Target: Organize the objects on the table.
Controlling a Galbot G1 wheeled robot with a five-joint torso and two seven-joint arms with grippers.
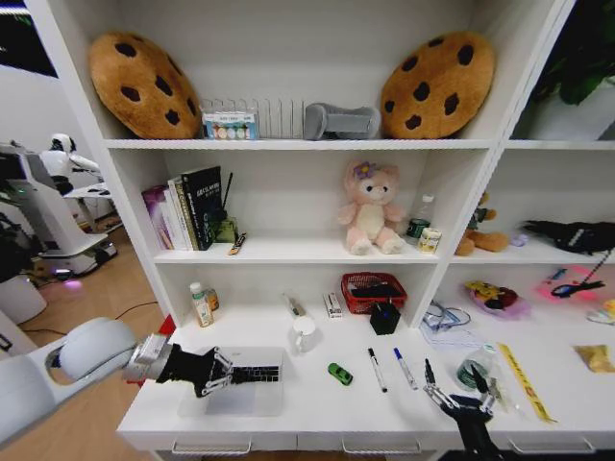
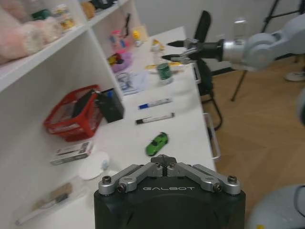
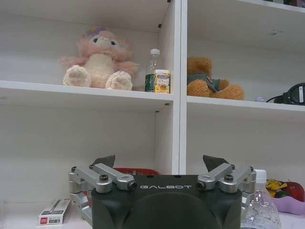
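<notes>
The slim silver-white laptop (image 1: 245,382) lies at the front left of the long white table (image 1: 317,408). My left gripper (image 1: 224,373) hovers over its keyboard, shut with nothing in it (image 2: 163,161). To the right lie the green toy car (image 1: 339,374) (image 2: 157,143) and two marker pens (image 1: 377,370) (image 1: 405,368). The clear green-labelled bottle (image 1: 473,369) (image 2: 164,71) (image 3: 259,210) is further right. My right gripper (image 1: 454,382) (image 3: 159,163) stands open beside it, holding nothing.
A red basket (image 1: 373,291), a black pen cup (image 1: 384,318), a white cup (image 1: 304,334) and a small bottle (image 1: 201,304) stand along the back of the table. A yellow strip (image 1: 524,381) lies at the right. Shelves with plush toys rise behind.
</notes>
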